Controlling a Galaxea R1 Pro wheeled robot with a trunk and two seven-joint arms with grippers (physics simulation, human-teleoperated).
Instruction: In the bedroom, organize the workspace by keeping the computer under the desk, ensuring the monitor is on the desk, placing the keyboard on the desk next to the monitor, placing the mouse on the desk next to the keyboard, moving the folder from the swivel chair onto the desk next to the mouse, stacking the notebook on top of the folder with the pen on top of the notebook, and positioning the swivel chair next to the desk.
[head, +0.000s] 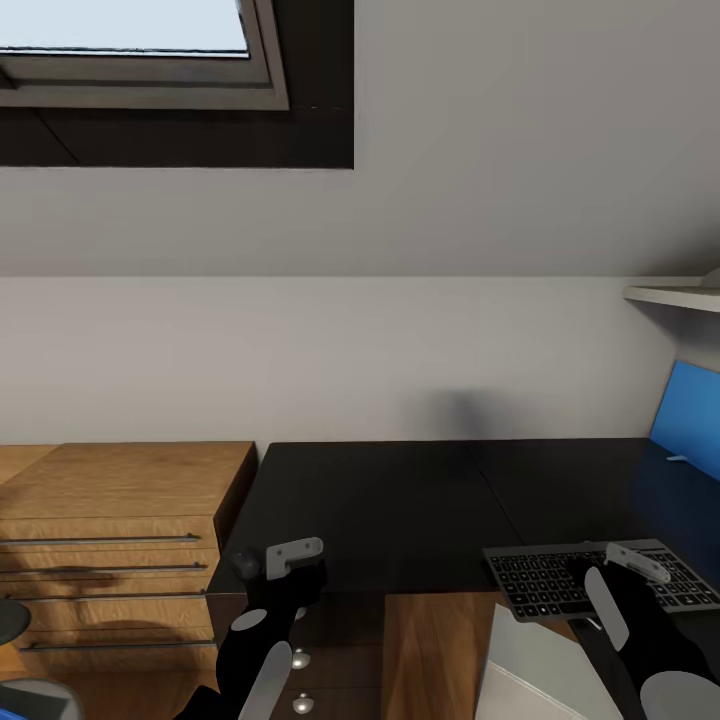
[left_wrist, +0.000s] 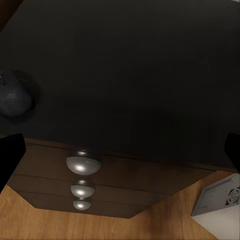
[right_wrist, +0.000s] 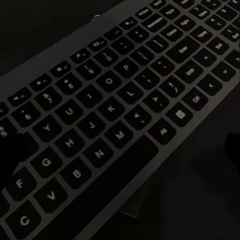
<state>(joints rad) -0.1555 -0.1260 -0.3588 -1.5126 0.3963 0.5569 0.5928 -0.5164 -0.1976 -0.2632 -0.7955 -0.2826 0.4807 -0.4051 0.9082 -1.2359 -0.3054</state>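
Three items, the keyboard (head: 600, 580), mouse and monitor, are on the black desk (head: 400, 510).
Right claw (head: 625, 565) hovers over it, left claw (head: 290, 560) near the mouse (left_wrist: 14, 97); both claws' grip unclear. Stacking remains.

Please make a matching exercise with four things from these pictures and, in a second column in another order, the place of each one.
Things:
1. keyboard
2. mouse
3. computer
4. wood cabinet

Places:
A. on the floor below the desk edge
B. standing beside the desk's left end
C. on the desk, under the right gripper
D. on the desk near its left front corner

Pairs: 1-C, 2-D, 3-A, 4-B
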